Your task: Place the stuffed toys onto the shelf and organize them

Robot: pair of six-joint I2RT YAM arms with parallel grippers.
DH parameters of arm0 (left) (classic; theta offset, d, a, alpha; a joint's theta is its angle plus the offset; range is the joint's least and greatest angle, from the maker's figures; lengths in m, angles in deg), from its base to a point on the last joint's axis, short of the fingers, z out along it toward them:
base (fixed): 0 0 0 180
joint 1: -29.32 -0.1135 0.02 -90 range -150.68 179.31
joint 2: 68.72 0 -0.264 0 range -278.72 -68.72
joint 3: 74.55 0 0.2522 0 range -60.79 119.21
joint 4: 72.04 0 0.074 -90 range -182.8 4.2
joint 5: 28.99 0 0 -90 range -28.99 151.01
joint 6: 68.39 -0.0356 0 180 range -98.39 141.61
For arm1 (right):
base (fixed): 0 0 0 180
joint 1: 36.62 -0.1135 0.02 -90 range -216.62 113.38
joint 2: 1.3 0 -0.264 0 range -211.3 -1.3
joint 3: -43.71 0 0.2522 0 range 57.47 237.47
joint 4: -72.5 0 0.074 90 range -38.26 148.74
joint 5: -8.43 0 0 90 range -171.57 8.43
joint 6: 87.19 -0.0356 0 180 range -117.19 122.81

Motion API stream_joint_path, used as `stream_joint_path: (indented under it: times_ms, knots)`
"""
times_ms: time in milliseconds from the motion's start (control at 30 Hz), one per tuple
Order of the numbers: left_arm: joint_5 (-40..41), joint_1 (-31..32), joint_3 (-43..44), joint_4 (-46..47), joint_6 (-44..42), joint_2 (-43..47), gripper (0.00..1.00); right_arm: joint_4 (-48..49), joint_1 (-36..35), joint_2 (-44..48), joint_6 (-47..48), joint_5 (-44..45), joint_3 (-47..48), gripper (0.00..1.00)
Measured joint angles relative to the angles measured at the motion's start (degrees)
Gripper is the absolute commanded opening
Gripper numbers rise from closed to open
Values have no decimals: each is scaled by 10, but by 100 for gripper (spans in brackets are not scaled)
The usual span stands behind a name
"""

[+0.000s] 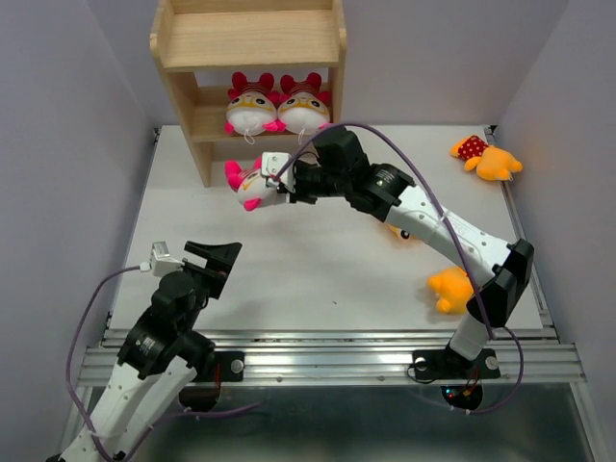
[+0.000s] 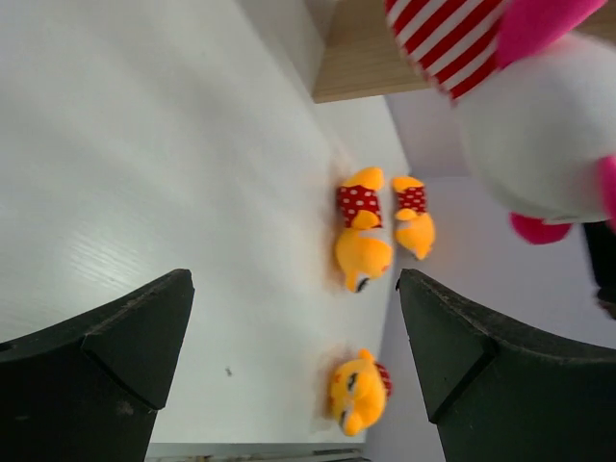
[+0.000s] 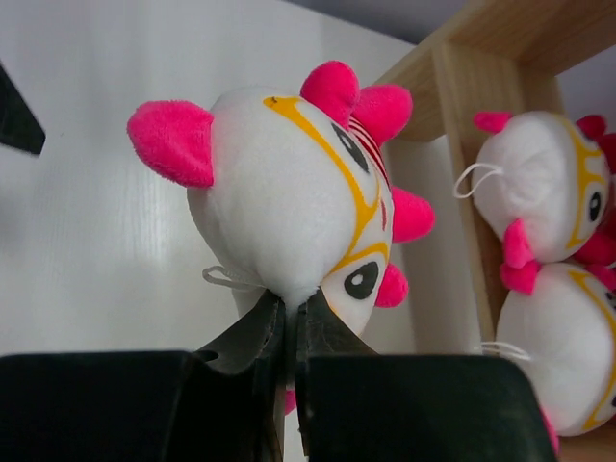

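The wooden shelf stands at the back left. Two white-faced stuffed toys sit side by side on its lower tier. My right gripper is shut on a third white-faced toy and holds it above the table, just in front of the shelf's left side. The right wrist view shows the fingers pinching that toy beside the shelf. My left gripper is open and empty at the near left. Its wrist view shows three orange toys on the table.
One orange toy lies at the far right edge. Another lies beside the right arm's base link, and a third is mostly hidden under the right arm. Grey walls close in the table on the left, right and back.
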Motion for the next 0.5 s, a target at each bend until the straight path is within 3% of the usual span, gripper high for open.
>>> stream_joint_path:
  times_ms: [200, 500]
  knots:
    - [23, 0, 69, -36, -110, -130, 99, 49, 0, -75, -24, 26, 126, 1]
    - [27, 0, 64, -40, -137, -84, 99, 144, -19, -135, -7, 88, 193, 1]
